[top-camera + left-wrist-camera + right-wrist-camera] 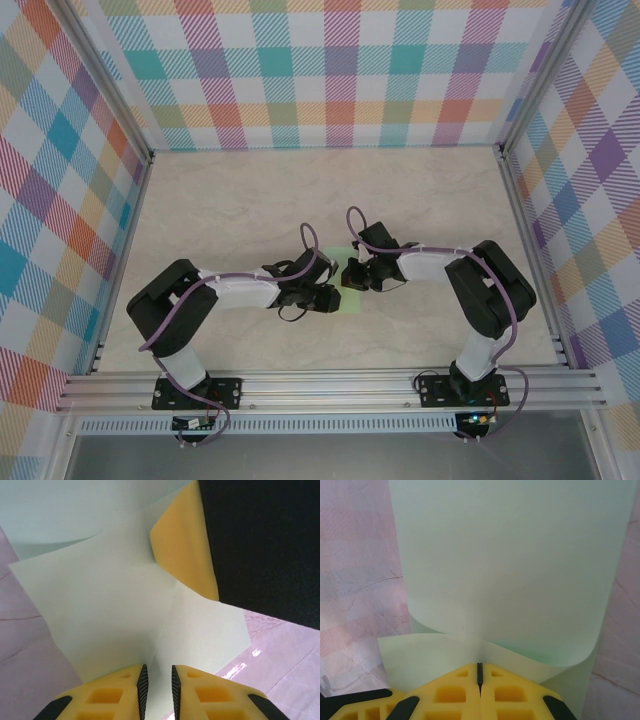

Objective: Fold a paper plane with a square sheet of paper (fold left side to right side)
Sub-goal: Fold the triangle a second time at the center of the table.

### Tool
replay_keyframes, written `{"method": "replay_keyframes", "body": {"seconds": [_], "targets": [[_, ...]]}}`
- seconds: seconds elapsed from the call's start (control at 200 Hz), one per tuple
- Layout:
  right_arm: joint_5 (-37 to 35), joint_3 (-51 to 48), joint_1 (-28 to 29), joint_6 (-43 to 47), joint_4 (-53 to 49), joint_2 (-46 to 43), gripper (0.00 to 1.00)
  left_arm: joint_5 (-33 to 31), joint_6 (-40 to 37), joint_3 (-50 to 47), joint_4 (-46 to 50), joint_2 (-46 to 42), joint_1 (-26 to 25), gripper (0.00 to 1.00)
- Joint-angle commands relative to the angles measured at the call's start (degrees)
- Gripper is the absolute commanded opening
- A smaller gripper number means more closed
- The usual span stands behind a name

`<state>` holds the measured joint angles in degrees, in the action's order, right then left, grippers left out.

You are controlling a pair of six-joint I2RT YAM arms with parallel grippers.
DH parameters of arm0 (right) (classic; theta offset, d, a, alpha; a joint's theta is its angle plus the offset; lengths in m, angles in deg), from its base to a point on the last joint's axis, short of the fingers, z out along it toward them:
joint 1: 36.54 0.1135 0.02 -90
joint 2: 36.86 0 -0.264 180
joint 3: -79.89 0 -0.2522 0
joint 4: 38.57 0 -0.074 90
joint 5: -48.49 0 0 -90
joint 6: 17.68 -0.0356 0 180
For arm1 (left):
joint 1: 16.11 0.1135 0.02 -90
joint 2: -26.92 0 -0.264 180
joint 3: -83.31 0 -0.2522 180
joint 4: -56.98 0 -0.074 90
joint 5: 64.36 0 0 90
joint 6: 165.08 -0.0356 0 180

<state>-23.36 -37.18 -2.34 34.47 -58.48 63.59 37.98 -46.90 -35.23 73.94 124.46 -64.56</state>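
At the centre of the counter (300,190), my right tool (480,672) is clenched on the square sheet of paper (505,555), which is bowed in a loose curl. My left tool (157,685) straddles one edge, jaws narrowly parted. The left-to-right fold looks unpressed, and all later folds remain.

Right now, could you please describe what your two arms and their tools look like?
Both the left arm and right arm have white links, bulky black joints and looping purple cables. The left tool and right tool have yellow fingers with black inner pads.
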Motion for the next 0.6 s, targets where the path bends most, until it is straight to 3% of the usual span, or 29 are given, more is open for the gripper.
{"method": "replay_keyframes", "body": {"seconds": [0.0, 0.595], "targets": [[-3.20, -0.52, 0.28, 1.85, -6.57, 0.59, 0.00, -1.33, 1.34, -2.63, 2.36, -1.29, 0.85, 0.22], [-3.91, 0.23, 0.26, 2.18, -8.02, 0.97, 0.00, 3.04, 5.09, -12.48, -1.94, -8.33, 0.90, 0.19]]}}
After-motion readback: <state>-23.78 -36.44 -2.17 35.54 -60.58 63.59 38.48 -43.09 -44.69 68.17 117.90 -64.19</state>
